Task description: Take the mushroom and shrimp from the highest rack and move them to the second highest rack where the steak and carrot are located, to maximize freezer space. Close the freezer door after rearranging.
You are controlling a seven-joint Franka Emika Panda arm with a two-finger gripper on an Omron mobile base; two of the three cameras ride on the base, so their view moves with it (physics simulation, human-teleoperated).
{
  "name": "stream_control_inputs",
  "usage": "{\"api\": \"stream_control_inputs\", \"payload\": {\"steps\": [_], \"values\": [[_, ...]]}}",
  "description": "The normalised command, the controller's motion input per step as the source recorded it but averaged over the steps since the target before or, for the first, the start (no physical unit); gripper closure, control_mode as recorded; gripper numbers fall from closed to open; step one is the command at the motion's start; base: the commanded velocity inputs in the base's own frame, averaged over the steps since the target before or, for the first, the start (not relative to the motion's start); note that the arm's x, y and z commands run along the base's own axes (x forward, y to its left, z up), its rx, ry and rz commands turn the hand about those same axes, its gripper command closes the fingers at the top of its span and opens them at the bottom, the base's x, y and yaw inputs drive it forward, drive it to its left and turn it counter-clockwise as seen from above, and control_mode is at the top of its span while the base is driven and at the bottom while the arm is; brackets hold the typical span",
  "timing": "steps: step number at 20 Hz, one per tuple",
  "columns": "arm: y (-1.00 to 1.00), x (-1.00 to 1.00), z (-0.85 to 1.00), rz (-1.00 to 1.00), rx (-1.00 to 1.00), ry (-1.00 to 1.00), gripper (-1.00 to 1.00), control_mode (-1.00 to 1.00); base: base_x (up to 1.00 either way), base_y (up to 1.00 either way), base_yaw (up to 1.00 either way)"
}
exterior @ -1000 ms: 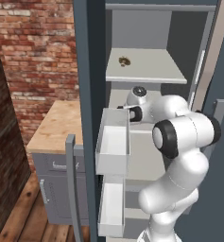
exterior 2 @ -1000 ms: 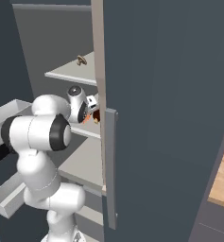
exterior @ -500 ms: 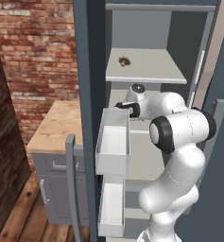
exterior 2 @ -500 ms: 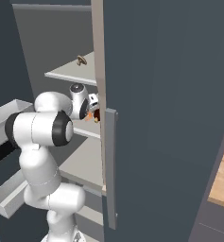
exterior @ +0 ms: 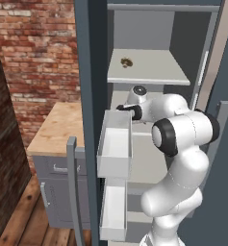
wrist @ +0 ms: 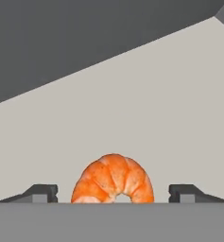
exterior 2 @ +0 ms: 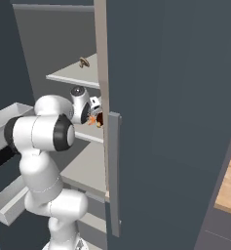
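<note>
**Jaws spread off the shrimp on the second rack**

Since a second ago the white arm's elbow has swung a little higher and further left in the left base view, while the hand stays reaching into the freezer at the second-highest rack.

From the hand view, the two-finger gripper (wrist: 113, 193) stands wide apart: its left fingertip (wrist: 40, 193) and the right one both sit clear of the curled orange shrimp (wrist: 113, 179), touching nothing. That shrimp lies between them on the pale grey shelf (wrist: 146, 108), arched like a bridge, its hump toward the top of the view and both ends down toward the camera, its long axis running across from finger to finger.

From the left base view, a small brown mushroom (exterior: 126, 62) rests on the highest rack (exterior: 149, 74). The right base view adds a glimpse of orange and dark brown food (exterior 2: 96, 119) beside the hand, behind the door's edge.
</note>
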Motion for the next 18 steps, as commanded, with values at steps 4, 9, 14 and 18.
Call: {"api": "stream_control_inputs", "payload": {"steps": [4,9,14,18], "values": [[0.18,-0.23,-0.1,0.0,0.0,-0.1,-1.0,-1.0,0.0,0.0,0.0],[0.03,-0.57,0.14,0.0,0.06,-0.16,-1.0,-1.0,0.0,0.0,0.0],[0.0,-0.59,0.44,-0.01,0.16,-0.02,-1.0,-1.0,0.0,0.0,0.0],[-0.04,-0.48,0.62,0.0,0.18,0.0,-1.0,-1.0,0.0,0.0,0.0]]}}
